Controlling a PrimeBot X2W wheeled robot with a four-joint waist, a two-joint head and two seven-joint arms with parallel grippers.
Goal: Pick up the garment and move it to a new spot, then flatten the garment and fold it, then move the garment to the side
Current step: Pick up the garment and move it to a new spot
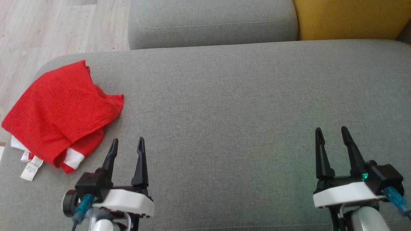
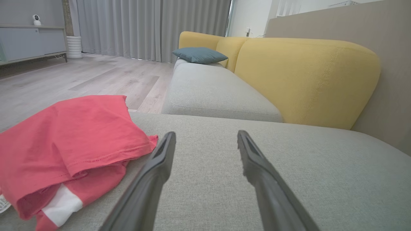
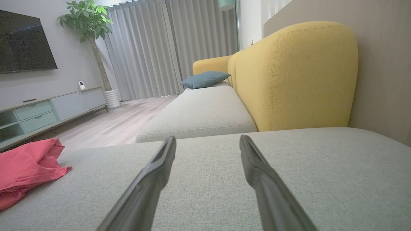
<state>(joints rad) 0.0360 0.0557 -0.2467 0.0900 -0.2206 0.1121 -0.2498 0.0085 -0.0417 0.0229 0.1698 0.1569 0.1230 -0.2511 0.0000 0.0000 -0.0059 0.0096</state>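
Note:
A red garment with white trim and white tags lies crumpled at the left end of the grey sofa seat. It also fills the left of the left wrist view as the garment, and sits at the far left of the right wrist view as the garment. My left gripper hovers open just right of the garment's near edge, its fingers empty. My right gripper stands open over bare cushion at the lower right, far from the cloth.
A second grey seat cushion and a yellow backrest lie beyond. Wooden floor drops off past the seat's left end. A blue pillow rests farther along the sofa. A TV cabinet stands across the room.

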